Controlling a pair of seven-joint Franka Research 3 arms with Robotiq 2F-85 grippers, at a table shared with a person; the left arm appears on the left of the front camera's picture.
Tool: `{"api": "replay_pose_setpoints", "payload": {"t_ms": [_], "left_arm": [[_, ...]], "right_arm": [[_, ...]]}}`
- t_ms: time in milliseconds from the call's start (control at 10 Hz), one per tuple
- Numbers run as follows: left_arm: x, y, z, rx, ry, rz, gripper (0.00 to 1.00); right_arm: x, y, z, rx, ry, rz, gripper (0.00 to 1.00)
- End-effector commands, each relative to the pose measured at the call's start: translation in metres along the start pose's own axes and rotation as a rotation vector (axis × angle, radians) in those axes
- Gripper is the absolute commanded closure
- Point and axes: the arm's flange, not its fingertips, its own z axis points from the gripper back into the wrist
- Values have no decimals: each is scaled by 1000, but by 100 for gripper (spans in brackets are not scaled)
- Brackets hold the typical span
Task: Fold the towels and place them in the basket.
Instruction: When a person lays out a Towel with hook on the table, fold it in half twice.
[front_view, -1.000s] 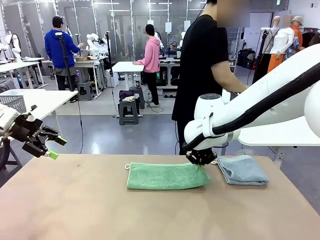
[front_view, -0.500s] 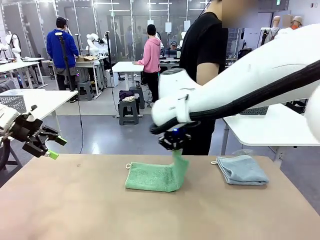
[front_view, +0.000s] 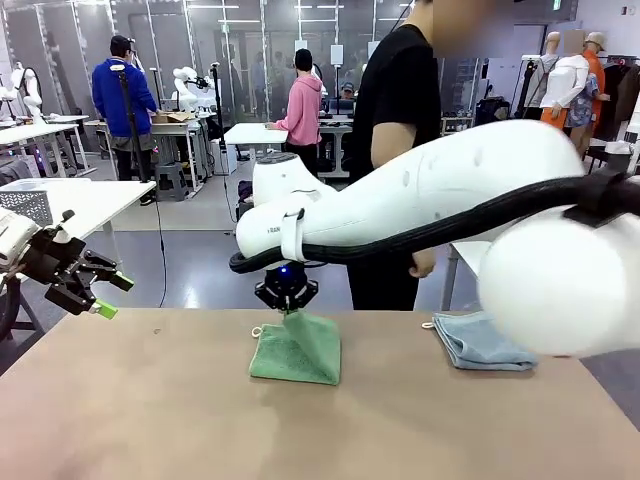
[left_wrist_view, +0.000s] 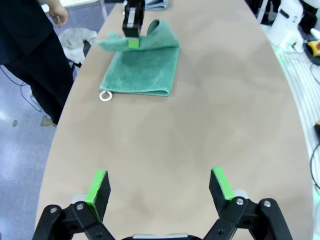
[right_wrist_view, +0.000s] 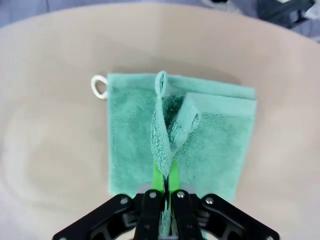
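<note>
While pinched aloft, green towel (front_view: 297, 350) half-folded.

Person in black shirt (front_view: 400, 120) stands at far side of tan table (front_view: 150, 420)

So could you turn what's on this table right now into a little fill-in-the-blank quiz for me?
1. The right gripper is pinching the edge of the ____ towel.
2. The left gripper hangs ____, holding nothing.
3. The grey-blue towel lies already ____ on the table.
4. The white loop sits at the towel's ____.

Missing words: green; open; folded; corner.
</note>
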Motion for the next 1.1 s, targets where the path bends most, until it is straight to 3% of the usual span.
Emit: {"api": "replay_pose_setpoints", "payload": {"t_ms": [0, 300, 500, 600, 700, 800, 900, 1000], "left_arm": [[1, 0, 1, 1, 1, -4, 0], [1, 0, 1, 1, 1, -4, 0], [1, 0, 1, 1, 1, -4, 0], [1, 0, 1, 1, 1, -4, 0], [1, 0, 1, 1, 1, -4, 0], [1, 0, 1, 1, 1, -4, 0], [1, 0, 1, 1, 1, -4, 0], [1, 0, 1, 1, 1, -4, 0]], "right_arm": [[17, 18, -3, 44, 28, -59, 100], [12, 31, -17, 83, 27, -46, 100], [10, 33, -23, 96, 28, -49, 76], [9, 32, -24, 97, 30, -53, 71], [7, 31, -24, 97, 29, -57, 56], [6, 31, -22, 99, 27, -56, 51], [3, 28, -19, 105, 29, -55, 36], [-1, 21, -13, 115, 33, -53, 31]]}}
